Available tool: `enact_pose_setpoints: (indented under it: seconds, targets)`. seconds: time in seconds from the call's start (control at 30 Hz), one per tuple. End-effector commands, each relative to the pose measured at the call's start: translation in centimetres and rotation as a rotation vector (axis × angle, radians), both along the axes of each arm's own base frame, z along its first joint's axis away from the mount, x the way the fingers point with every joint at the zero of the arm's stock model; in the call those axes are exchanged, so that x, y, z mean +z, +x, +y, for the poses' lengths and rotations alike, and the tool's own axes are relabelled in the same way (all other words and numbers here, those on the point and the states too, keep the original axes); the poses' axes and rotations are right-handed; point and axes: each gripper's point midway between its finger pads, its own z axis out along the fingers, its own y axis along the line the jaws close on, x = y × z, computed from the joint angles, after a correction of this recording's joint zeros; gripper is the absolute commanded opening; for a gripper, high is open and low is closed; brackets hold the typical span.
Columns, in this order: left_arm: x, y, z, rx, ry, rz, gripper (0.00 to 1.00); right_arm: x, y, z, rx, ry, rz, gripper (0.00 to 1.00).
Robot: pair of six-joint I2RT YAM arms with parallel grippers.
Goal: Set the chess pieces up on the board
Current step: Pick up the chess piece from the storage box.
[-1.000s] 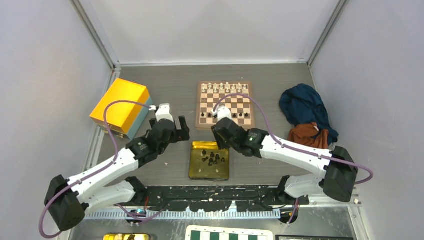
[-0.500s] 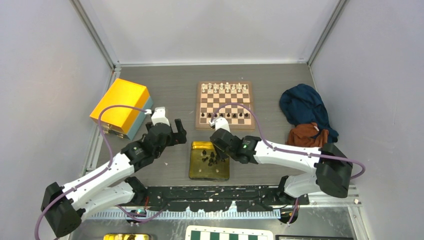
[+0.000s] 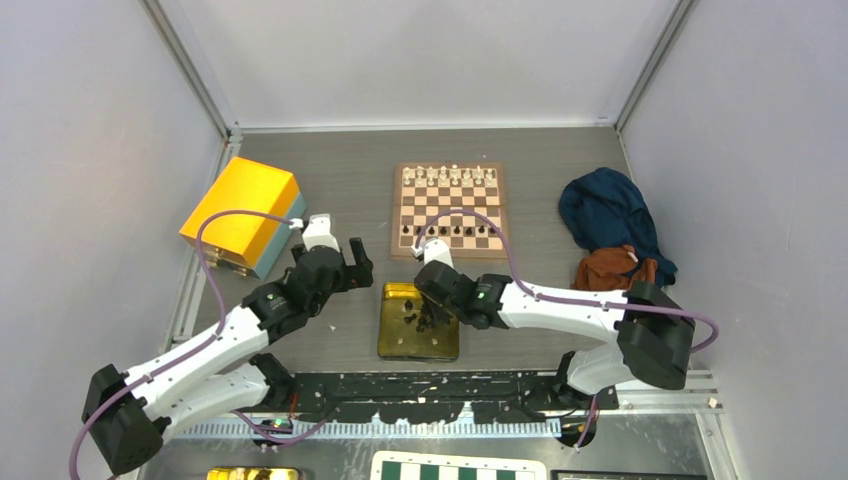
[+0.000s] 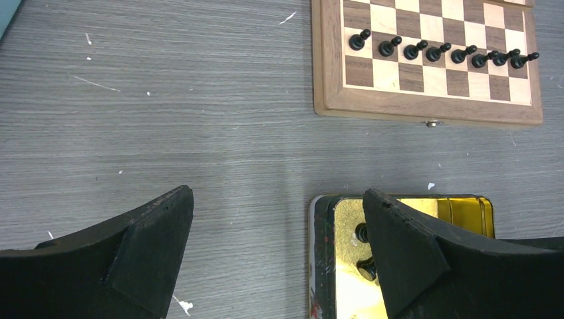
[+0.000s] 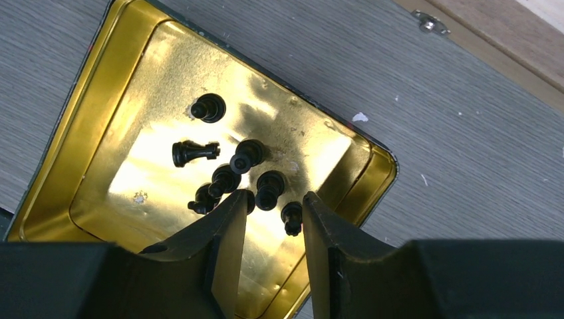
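Right end effector (image 5: pixel 276 199) hangs low over an open gold tin (image 5: pixel 80 133). Its 2 fingers are part-way apart and clamped on nothing. At least 7 loose black pieces (image 5: pixel 246 157) show on the tin's shiny floor, 1 of them lying on its side. A small piece sits in the gap between the fingers, close to the finger on the right of the wrist view; whether they touch cannot be told. Another piece stands just past the fingertips.

Left end effector (image 4: pixel 276 199) hovers above the grey desk (image 4: pixel 166 100) just left of the tin, jaws spread wide and empty. In its own wrist view, 1 finger covers part of the tin's near side.

On the far side of the tin the board (image 3: pixel 396 212) lies flat at the middle of the desk, its near rim a little apart from the tin's far edge, with a small metal latch on that rim. A straight line of 8 black pawns (image 4: pixel 435 52) stands on the second row from the near rim, 1 to a square. White pieces (image 3: pixel 450 176) line the board's far side, too small from above to tell apart.

At the desk's left side sits a yellow box (image 3: pixel 240 210). At the right, a blue cloth (image 3: pixel 605 215) and a rust cloth (image 3: pixel 610 268) are heaped together, touching.
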Motion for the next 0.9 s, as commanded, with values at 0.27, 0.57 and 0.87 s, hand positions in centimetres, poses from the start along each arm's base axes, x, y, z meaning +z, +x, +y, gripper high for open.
enact_pose_setpoints:
  seconds: [0.27, 0.57, 0.87]
  targets:
    - [1.0, 0.4, 0.3, 0.033, -0.025, -0.043, 0.99, -0.6, -0.1, 1.4, -0.006, 0.040, 0.012, 0.40]
    - [1.2, 0.4, 0.3, 0.032, -0.034, -0.049, 0.99, -1.3, -0.3, 1.2, -0.012, 0.039, 0.022, 0.37]
    - [1.2, 0.4, 0.1, 0.031, -0.041, -0.047, 0.99, -1.9, -0.4, 1.1, -0.010, 0.031, 0.029, 0.31]
